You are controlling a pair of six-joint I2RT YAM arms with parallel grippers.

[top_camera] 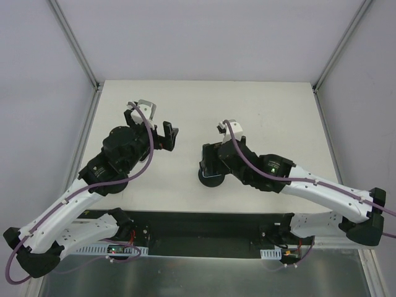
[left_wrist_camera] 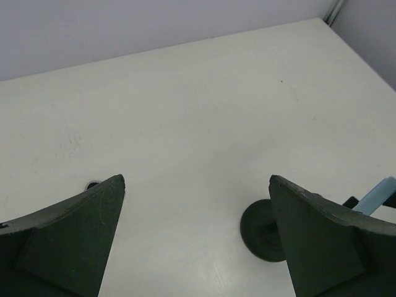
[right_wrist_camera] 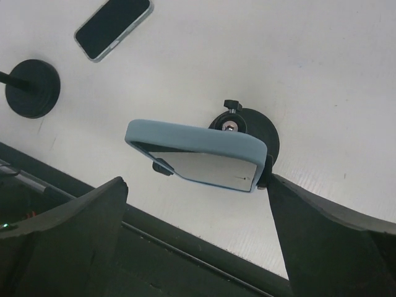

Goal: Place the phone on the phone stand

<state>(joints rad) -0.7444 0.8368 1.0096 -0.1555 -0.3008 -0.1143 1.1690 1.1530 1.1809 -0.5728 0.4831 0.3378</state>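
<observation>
The phone (right_wrist_camera: 113, 26) lies flat on the white table (left_wrist_camera: 185, 93) with its screen up. It is well away from the right gripper (right_wrist_camera: 198, 185), off to its left and farther from the near edge. Nothing holds it. It is thin, with a shiny black screen, a silver rim and round corners. The stand (right_wrist_camera: 32, 88) sits between the phone and the near edge, near the phone but not touching it. Its base is a round black disc. Right under the right gripper, a blue phone (right_wrist_camera: 198, 154) rests tilted on another stand (right_wrist_camera: 247, 127). The right gripper's dull black fingers are spread wide and hold nothing. The left gripper (left_wrist_camera: 197, 185) is spread wide too, with nothing between its fingers.
</observation>
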